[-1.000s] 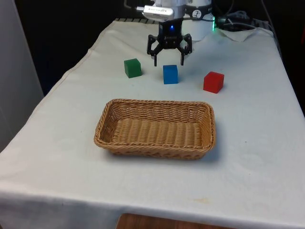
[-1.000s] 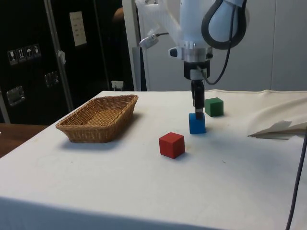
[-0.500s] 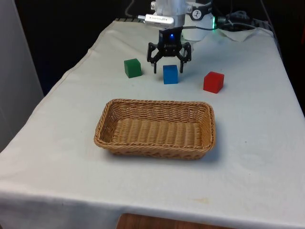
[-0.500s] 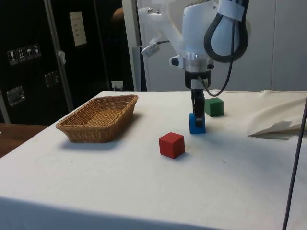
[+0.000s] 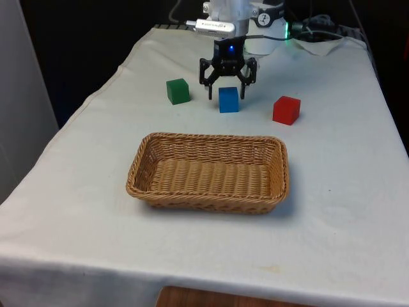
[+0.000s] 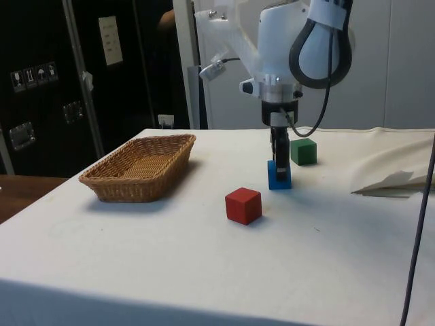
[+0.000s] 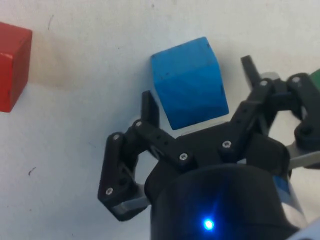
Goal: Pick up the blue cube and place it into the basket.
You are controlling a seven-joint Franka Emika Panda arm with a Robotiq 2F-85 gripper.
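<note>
Claw (image 5: 227, 91) low, spread, straddling blue cube (image 5: 228, 100)

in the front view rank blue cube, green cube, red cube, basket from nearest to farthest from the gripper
1. Blue cube, between the gripper's open fingers.
2. Green cube, toward the front view's left.
3. Red cube, toward the front view's right.
4. Basket, nearer the camera.

three cubes (image 5: 228, 100) in row behind basket (image 5: 208, 171) | tool (image 5: 227, 96) straddles middle one
</note>
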